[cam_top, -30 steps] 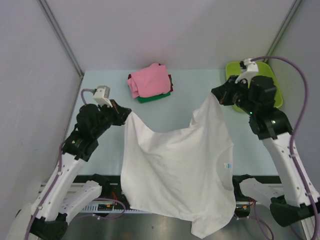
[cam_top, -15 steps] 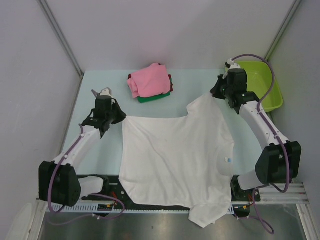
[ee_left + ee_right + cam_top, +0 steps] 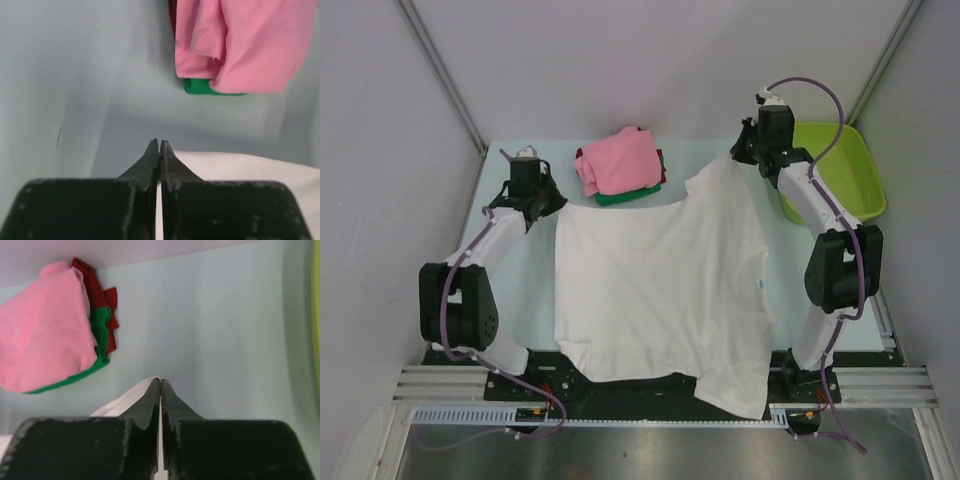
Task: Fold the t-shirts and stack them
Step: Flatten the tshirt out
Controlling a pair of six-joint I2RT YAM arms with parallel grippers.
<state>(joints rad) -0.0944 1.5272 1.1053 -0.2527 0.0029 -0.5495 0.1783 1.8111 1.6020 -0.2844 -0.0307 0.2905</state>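
The left pincer (image 3: 556, 203) and right pincer (image 3: 734, 158) each pinch a far corner of the white shirt (image 3: 660, 285), spread across the counter (image 3: 520, 290). Folding likely needs fresh grips next.

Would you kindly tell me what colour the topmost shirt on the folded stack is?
The topmost shirt is pink, clearest in the left wrist view.

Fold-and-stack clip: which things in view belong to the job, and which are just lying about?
Job: white cloth t-shirt with small blue neck label, pinched by the left gripper and right gripper; folded pile of pink, dark red and green t-shirts.
Lying about: lime-green plastic tub.
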